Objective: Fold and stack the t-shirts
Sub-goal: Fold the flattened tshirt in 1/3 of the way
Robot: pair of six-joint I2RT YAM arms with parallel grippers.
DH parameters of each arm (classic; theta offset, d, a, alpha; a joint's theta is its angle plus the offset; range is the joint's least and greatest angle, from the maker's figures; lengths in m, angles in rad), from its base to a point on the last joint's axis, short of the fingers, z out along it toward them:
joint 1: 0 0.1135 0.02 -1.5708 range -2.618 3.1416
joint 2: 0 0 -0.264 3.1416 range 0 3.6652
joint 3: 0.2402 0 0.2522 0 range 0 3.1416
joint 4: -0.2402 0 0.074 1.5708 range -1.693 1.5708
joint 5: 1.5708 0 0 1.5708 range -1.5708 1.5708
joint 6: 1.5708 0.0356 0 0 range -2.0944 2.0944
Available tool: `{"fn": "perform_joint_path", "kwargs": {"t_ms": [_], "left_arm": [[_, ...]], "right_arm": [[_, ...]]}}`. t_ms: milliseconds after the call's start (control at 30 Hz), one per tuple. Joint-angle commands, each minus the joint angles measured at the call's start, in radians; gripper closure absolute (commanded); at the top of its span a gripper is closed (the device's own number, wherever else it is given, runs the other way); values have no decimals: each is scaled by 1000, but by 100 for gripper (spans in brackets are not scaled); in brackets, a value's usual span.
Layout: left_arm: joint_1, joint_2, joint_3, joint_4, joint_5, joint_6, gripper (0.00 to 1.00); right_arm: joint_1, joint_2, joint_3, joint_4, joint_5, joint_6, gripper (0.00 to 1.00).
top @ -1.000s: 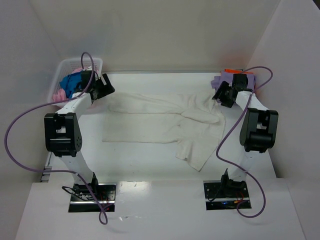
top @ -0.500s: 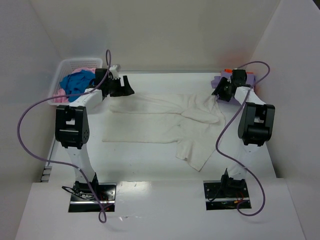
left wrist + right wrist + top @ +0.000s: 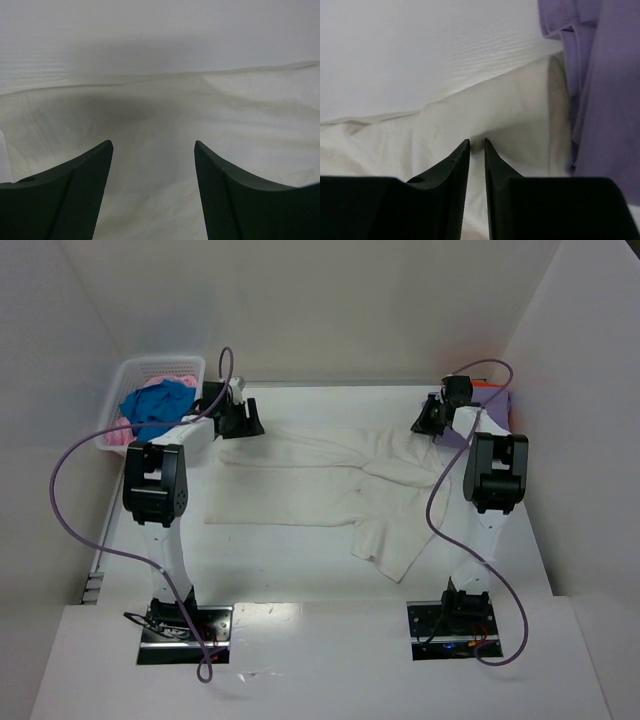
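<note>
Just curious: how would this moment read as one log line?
left gripper open over cream t-shirt | right gripper closing just above its far edge

The top view looks down from behind the near edge over the whole counter (image 3: 300,555); each wrist view sits close over the far edge of the cream-white t-shirt (image 3: 300,480), shared by all
</note>
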Motion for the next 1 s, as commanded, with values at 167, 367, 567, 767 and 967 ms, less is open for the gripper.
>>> {"fn": "perform_joint_path", "kwargs": {"t_ms": [167, 367, 567, 767, 967], "left_arm": [[-1, 129, 184, -105, -122, -29, 26], [-1, 163, 230, -188, -211, -29, 48], [-1, 194, 263, -225, -260, -29, 70], [-1, 255, 374, -311, -322, -29, 76], [8, 358, 548, -393, -333, -29, 77]], "right_arm": [[17, 104, 127, -64, 68, -39, 81], [26, 153, 168, -95, 99, -39, 84], [53, 208, 256, -136, 145, -49, 89], [75, 286, 387, -197, 167, -49, 90], [95, 366, 547, -269, 167, -49, 90]]}}
